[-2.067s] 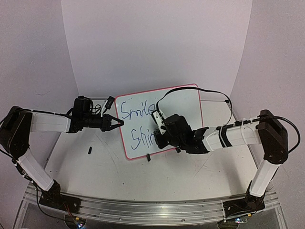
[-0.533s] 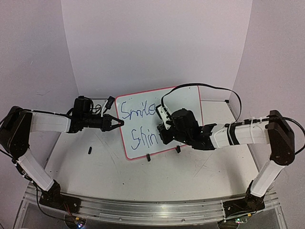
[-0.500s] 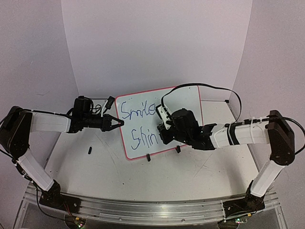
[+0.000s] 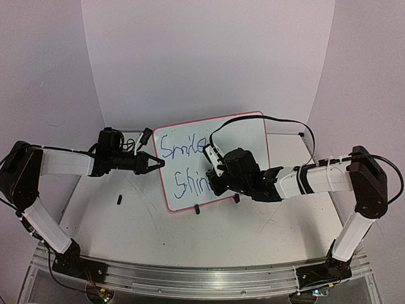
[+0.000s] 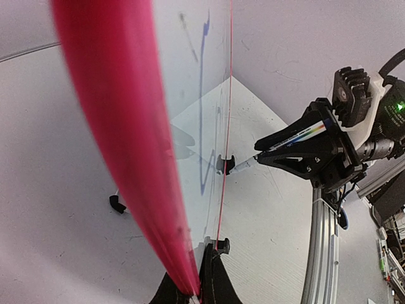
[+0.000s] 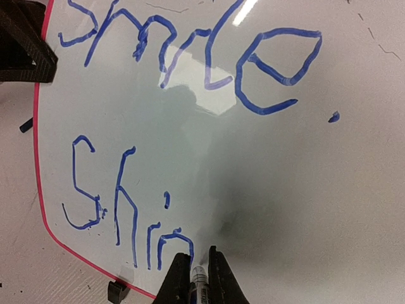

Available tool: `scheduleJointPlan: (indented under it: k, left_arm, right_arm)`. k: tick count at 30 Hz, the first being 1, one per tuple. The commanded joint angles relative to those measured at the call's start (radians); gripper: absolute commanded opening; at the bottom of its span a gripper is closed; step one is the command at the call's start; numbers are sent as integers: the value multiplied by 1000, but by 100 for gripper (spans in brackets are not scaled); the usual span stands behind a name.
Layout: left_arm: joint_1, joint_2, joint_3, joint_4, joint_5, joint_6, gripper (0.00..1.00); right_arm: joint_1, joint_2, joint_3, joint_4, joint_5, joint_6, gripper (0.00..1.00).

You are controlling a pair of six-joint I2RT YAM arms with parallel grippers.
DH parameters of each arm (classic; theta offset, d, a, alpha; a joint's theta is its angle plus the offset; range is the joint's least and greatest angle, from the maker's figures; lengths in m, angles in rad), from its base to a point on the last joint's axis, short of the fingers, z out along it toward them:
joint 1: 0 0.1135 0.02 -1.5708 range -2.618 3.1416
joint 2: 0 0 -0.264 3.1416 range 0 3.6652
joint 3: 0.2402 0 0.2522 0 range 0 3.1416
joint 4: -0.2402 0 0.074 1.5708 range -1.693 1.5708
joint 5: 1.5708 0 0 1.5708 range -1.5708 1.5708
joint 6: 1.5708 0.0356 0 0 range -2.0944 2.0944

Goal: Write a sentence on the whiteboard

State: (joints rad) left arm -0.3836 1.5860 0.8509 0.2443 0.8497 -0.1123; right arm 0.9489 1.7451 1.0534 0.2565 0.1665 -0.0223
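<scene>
On the table [image 4: 145, 221], the whiteboard [image 4: 245, 136] rests tilted, its left frame edge pinched by the left tool [image 4: 157, 163]. The right tool [image 6: 193, 261] pinches a marker [image 6: 198, 278] beside blue "Shin". From above, its tip is hidden.

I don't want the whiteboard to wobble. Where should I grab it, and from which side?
Probably the red left edge of the whiteboard, from the left, where the left gripper pinches it: that rim is narrow, clear of the blue writing and the right gripper's marker.
</scene>
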Motion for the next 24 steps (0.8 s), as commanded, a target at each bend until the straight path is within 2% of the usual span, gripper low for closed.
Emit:
scheduleJointPlan:
  k: [1,14,24]
  left_arm:
    - [-12,50,-16,-110,-204,111,0]
    - [-13,54,-16,-110,-204,111,0]
    - [-13,54,-17,-110,-205,111,0]
  right_arm:
    - [9,10,14,36,25,3,0]
    - [-11,7,-6,36,98,15,0]
    - [-2,27,5,35,-29,13,0]
